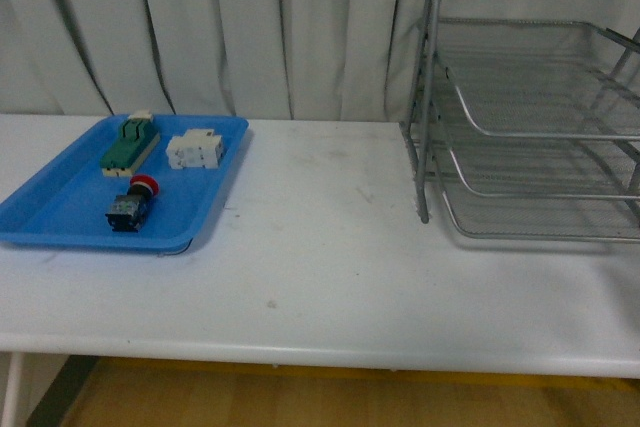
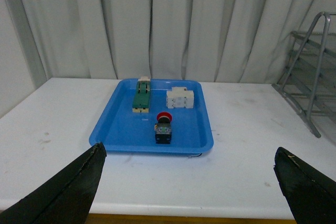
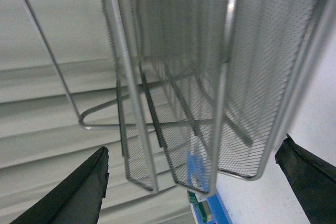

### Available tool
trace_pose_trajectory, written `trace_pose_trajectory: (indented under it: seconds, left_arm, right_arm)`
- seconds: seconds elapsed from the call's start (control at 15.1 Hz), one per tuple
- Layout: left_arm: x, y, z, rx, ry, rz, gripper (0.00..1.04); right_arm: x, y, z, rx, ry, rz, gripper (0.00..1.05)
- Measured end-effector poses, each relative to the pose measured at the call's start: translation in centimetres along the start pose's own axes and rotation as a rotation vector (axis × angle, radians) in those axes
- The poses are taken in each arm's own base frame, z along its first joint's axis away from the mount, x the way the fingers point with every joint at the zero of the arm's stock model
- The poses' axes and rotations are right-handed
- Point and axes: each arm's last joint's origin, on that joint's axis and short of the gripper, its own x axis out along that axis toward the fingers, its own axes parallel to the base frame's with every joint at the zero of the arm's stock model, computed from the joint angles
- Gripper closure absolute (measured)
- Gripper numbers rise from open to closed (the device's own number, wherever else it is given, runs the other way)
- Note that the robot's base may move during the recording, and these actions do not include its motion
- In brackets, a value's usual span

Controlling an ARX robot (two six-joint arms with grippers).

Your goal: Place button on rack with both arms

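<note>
The button (image 1: 133,202) lies on its side in the blue tray (image 1: 55,209), in the tray's near half. Its red cap points toward the curtain (image 1: 250,27) and its dark body toward me. Nothing touches it. Just behind it in the same tray sit the green-and-cream switch (image 1: 130,144) and, to that switch's right, the white block (image 1: 195,149). Both stand apart from the button. The tray rests on the left part of the white counter (image 1: 330,247).

The rack (image 1: 530,117) stands on the counter's right side, well apart from the tray, and I see nothing on its three mesh tiers.

I see neither arm in the front view. In the left wrist view the left end effector (image 2: 189,151) hangs above the counter's near edge and faces the tray. Its two dark fingers (image 2: 68,192) are spread wide with nothing between them. The right end effector (image 3: 194,146) is close to the rack, whose wire tiers fill its camera. Its fingers are likewise wide apart and grip nothing.
</note>
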Motion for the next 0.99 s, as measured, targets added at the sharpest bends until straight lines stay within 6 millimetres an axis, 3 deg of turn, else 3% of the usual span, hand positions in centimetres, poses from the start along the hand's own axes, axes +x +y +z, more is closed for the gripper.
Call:
trace_pose_trajectory:
  seconds: [0.26,0.53,0.99]
  left_arm:
    - [0.0,0.0,0.0,0.0,0.001,0.0,0.07]
    - [0.0,0.0,0.0,0.0,0.0,0.0,0.07]
    - [0.0,0.0,0.0,0.0,0.0,0.0,0.07]
  right_arm:
    - [0.8,-2.8,-0.1,0.015,-0.06,-0.089,0.06]
    - [2.7,-2.3,-0.2,-0.173,-0.086,-0.055,0.06]
    - [4.9,-2.5,-0.5,-0.225,-0.064,-0.031,0.06]
